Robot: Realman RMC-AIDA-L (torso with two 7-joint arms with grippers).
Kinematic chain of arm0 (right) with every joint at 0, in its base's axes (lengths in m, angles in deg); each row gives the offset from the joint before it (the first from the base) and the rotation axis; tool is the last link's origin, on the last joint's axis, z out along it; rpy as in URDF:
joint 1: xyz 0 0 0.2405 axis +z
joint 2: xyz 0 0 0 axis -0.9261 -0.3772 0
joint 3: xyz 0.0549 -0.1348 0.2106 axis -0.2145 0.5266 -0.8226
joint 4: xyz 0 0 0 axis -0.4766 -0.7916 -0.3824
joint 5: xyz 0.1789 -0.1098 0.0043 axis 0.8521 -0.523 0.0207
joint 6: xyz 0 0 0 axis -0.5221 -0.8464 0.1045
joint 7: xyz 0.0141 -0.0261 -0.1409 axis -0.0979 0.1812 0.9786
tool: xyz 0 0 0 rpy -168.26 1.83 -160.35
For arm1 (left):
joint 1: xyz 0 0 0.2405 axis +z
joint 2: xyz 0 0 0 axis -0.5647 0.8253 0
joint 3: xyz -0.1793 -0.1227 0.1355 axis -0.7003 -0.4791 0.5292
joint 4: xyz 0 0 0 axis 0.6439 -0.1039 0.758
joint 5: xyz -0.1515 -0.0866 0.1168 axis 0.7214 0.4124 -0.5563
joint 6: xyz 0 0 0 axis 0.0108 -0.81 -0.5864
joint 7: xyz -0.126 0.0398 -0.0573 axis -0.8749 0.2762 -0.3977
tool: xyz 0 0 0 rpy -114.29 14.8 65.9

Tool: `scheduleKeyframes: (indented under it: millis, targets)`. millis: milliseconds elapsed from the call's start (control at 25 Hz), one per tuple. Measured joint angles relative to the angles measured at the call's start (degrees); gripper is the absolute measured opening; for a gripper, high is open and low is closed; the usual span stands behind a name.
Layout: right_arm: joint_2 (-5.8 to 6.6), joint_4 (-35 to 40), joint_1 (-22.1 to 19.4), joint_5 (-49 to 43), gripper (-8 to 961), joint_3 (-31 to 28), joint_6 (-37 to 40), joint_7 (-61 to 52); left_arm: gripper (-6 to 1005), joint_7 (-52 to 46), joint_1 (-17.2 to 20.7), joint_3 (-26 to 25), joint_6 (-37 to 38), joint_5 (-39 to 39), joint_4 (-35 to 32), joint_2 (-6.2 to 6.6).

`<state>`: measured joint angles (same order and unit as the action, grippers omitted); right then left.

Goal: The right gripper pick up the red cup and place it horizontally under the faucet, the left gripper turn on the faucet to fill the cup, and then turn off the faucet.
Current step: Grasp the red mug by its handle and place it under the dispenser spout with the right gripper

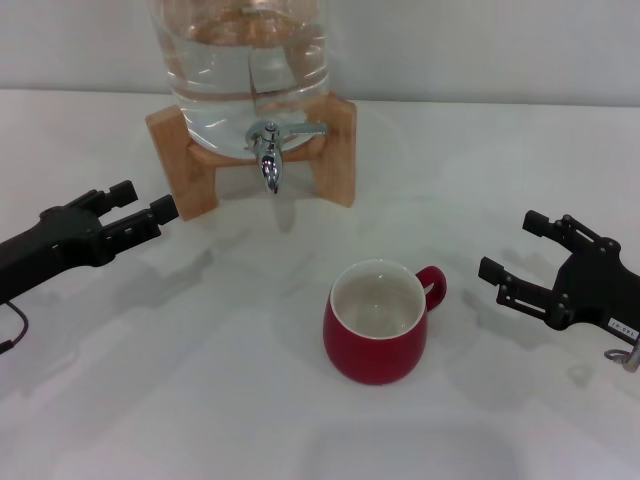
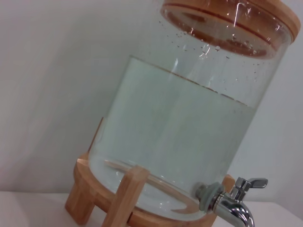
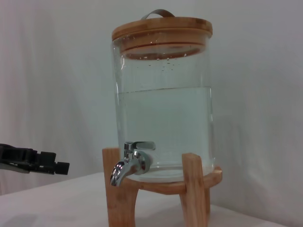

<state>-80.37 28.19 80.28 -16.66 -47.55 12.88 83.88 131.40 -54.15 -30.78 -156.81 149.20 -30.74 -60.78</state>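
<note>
The red cup [image 1: 375, 355] stands upright on the white table, mouth up and handle toward the right, in front of the faucet and not under it. The chrome faucet [image 1: 270, 152] sticks out of the clear water jug [image 1: 250, 70], its lever pointing sideways; it also shows in the left wrist view [image 2: 232, 204] and the right wrist view [image 3: 129, 163]. My right gripper [image 1: 512, 245] is open and empty, to the right of the cup and apart from it. My left gripper [image 1: 145, 200] is open and empty, left of the jug's wooden stand [image 1: 190, 165]; it also shows in the right wrist view [image 3: 47, 164].
The jug is mostly full of water and has a wooden lid [image 3: 162, 30]. The white table [image 1: 200, 380] runs back to a pale wall behind the jug.
</note>
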Motion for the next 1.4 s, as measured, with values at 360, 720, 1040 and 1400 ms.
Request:
scheduleKeyframes:
  millis: [360,720,1040,1400]
  targets:
    - [-0.02,0.04,0.04,-0.22,865,0.00,0.00,0.09,887,0.00,0.00,0.00,0.00,0.09,-0.03,0.00]
    - [-0.03,0.04,-0.11,-0.01,857,2.76,2.23,2.77,887,0.00,0.00,0.00,-0.11,0.10,-0.03,0.00]
    - [-0.24,0.11,0.70,1.19,850,7.21,9.24,3.25,887,-0.53,0.39,0.08,-0.17,-2.01,-0.14,0.18]
    - [-0.28,-0.02,1.01,1.57,842,7.53,9.88,3.96,887,-1.40,1.00,0.09,-0.17,-2.83,-0.22,0.26]
